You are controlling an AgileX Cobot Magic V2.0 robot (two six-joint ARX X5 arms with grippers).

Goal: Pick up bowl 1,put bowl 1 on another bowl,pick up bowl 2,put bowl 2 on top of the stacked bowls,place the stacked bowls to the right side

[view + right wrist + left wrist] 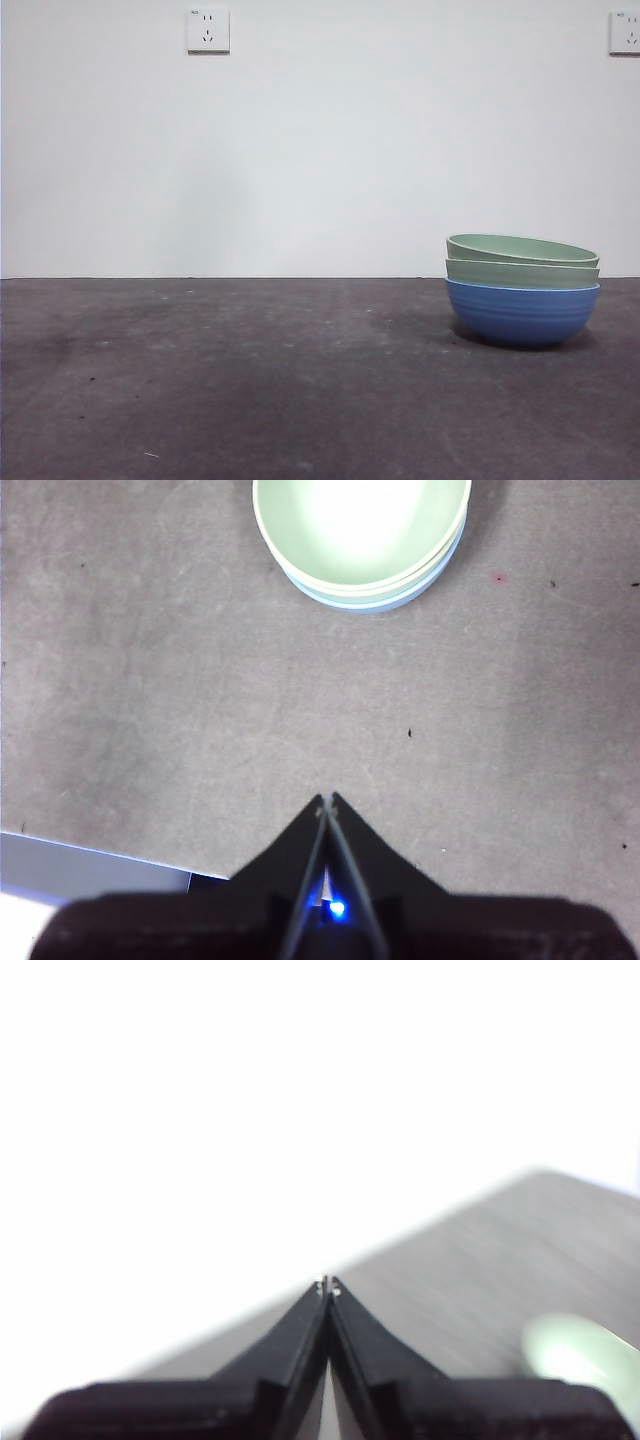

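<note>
A dark grey table (250, 400) is seen from low down, bare across its left and middle, with a white wall (320, 150) behind. At the right side the stacked bowls (522, 290) are found: two pale green bowls nested in the blue bowl (522, 315), which rests on the table. All openings face upward; being round, no long axis is shown, though the top green bowl (522, 247) is tilted slightly. The left gripper (327, 1288) is held pinched together, empty, above the table. The right gripper (327, 802) is likewise pinched together, empty, well apart from the stack. The task is judged complete; the stack is best left untouched and both arms kept clear.
</note>
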